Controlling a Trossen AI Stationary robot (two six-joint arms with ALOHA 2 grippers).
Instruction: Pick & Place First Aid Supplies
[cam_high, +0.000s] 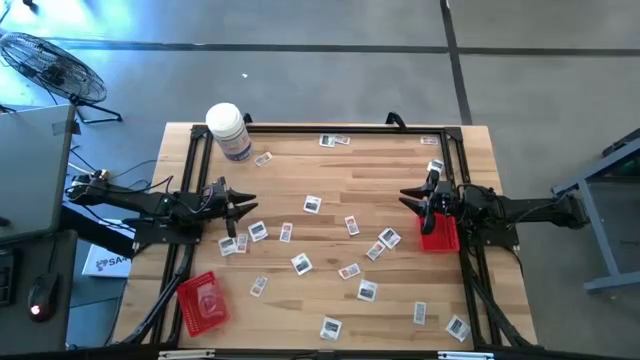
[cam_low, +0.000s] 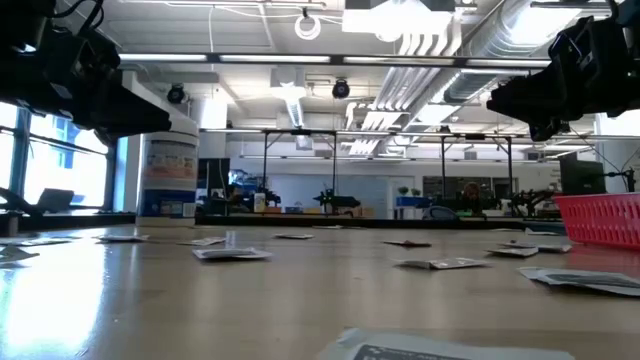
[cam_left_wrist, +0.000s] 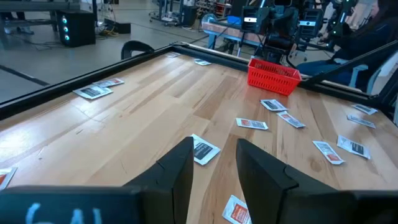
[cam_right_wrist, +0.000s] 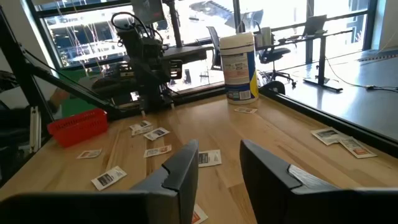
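1. We see a wooden counter (cam_high: 330, 200) from above, with the first aid packets (cam_high: 312, 204) scattered flat across most of it, from the far edge to the near edge. None is in either red tray.
2. The left gripper (cam_high: 243, 206) hovers over the counter's left side, fingers apart and holding nothing. A few packets lie just beside it, towards the near edge.
3. The right gripper (cam_high: 412, 198) hovers over the right side, fingers also apart and empty. It sits beside a red tray (cam_high: 440, 237) at the right edge.
4. A second red tray (cam_high: 203, 302) rests at the near left corner, and a white jar (cam_high: 229, 131) stands at the far left corner.
5. We judge the task barely begun: both arms look poised to choose a first packet.
6. The next move likely calls for lowering one gripper over a nearby packet. Thin, flat packets may need pinching by an edge against the wood.
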